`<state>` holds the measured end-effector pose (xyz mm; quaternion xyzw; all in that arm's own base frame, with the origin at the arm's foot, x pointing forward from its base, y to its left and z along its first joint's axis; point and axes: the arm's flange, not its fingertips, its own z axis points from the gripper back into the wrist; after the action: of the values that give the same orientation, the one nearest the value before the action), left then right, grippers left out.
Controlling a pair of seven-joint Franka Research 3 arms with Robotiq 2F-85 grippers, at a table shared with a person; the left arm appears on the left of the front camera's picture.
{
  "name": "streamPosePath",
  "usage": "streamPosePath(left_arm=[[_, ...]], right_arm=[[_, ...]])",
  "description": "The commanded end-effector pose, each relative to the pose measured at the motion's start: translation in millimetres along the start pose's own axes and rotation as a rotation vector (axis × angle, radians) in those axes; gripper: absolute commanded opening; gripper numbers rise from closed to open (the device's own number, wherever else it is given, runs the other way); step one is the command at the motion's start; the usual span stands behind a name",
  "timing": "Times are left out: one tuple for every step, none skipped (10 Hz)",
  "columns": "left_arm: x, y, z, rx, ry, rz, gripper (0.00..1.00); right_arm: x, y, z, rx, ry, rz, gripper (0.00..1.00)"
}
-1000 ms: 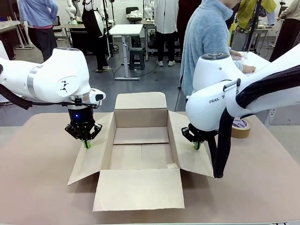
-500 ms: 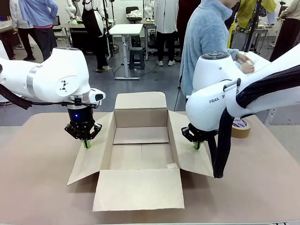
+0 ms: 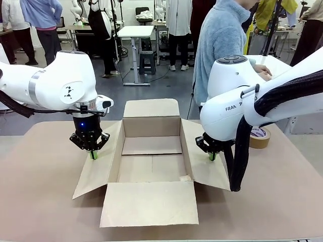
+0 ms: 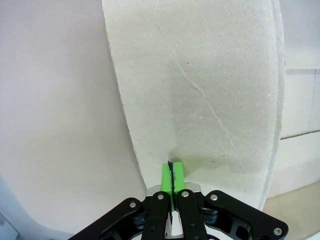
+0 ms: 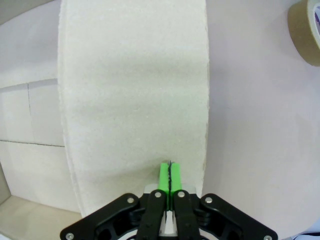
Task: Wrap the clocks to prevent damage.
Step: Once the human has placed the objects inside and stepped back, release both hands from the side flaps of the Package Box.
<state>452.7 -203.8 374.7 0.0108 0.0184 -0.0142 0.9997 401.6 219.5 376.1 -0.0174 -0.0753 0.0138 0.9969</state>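
In the front view, we saw an open cardboard box [image 3: 151,127] in the middle of the table [image 3: 40,196], its four flaps folded outward. The left gripper [image 3: 93,155] pointed down with its jaws pressed together, tips on the box's left flap [image 3: 98,169]. The right gripper [image 3: 212,157] did the same on the right flap [image 3: 204,164], jaws together and holding nothing. A brown tape roll [image 3: 259,137] lay on the table behind the right arm. At the far side a person [image 3: 219,45] in a light blue top reached a hand [image 3: 262,69] onto something whitish [image 3: 273,61] on a separate table. We could not tell whether that was the clocks in their wrap.

In the left wrist view, the left gripper [image 4: 171,172] showed its green pads shut flat against each other, near the flap's [image 4: 200,100] edge beside the bare table [image 4: 55,100].

In the right wrist view, the right gripper [image 5: 170,175] also had its pads together, over the pale flap [image 5: 135,100], with the tape roll [image 5: 306,30] at the upper corner.
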Motion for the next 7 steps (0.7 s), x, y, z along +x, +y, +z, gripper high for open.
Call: streamPosePath(left_arm=[[-0.6,0.6,-1.0,0.008,0.006,-0.002,0.00],[-0.6,0.6,-1.0,0.008,0.006,-0.002,0.00],[-0.6,0.6,-1.0,0.008,0.006,-0.002,0.00],[-0.6,0.6,-1.0,0.008,0.006,-0.002,0.00],[-0.6,0.6,-1.0,0.008,0.006,-0.002,0.00],[-0.6,0.6,-1.0,0.008,0.006,-0.002,0.00],[-0.6,0.6,-1.0,0.008,0.006,-0.002,0.00]], right_arm=[[-1.0,0.2,-0.7,-0.005,0.005,0.001,0.01],[-1.0,0.2,-0.7,-0.005,0.005,0.001,0.01],[-1.0,0.2,-0.7,-0.005,0.005,0.001,0.01],[-1.0,0.2,-0.7,-0.005,0.005,0.001,0.01],[-1.0,0.2,-0.7,-0.005,0.005,0.001,0.01],[-1.0,0.2,-0.7,-0.005,0.005,0.001,0.01],[-1.0,0.2,-0.7,-0.005,0.005,0.001,0.01]])
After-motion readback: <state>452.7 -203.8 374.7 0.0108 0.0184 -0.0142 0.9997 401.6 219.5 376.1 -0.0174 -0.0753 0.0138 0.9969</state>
